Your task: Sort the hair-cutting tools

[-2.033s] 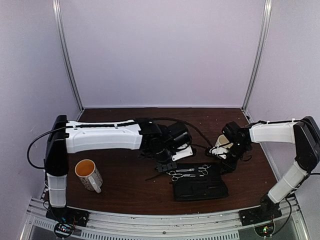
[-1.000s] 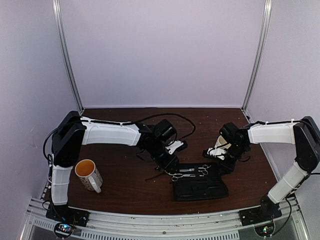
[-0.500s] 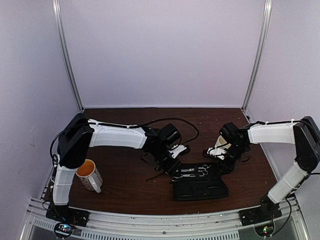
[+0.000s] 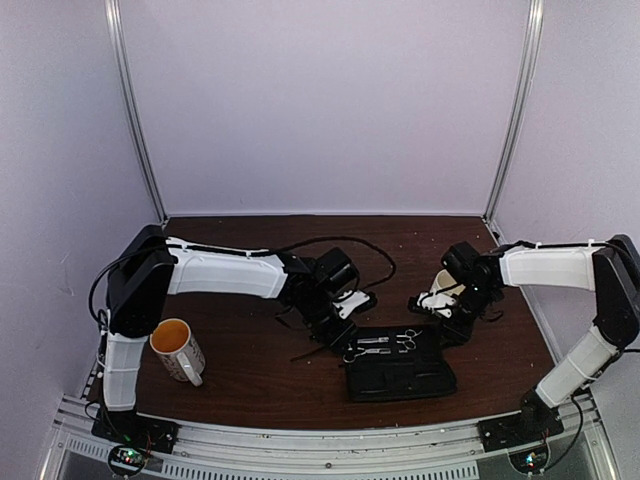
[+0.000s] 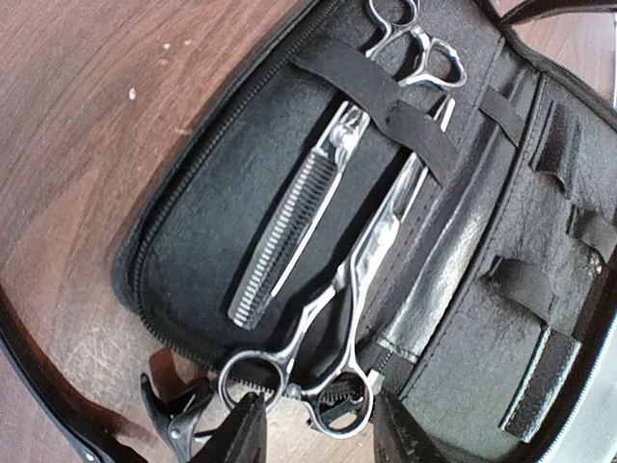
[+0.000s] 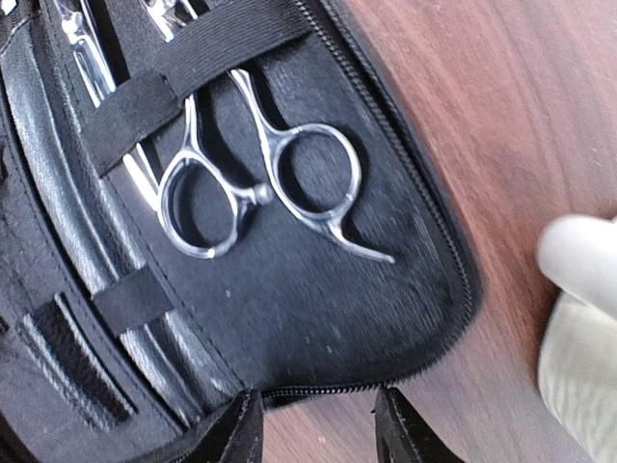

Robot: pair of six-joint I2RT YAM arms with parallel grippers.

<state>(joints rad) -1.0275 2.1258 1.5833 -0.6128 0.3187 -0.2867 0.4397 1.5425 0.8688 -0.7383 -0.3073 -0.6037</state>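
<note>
Scissors [image 5: 289, 227] with teeth and a plain pair [image 5: 381, 231] are strapped inside an open black case [image 5: 193, 260] on the bench [image 5: 87, 116], with the left pincer [image 5: 318, 432] and right pincer [image 6: 316, 424] held apart above it, empty.

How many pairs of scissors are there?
2. Both lie side by side in the open black case: toothed scissors and plain scissors, their ring handles at opposite ends. The arms may hide others.
</note>
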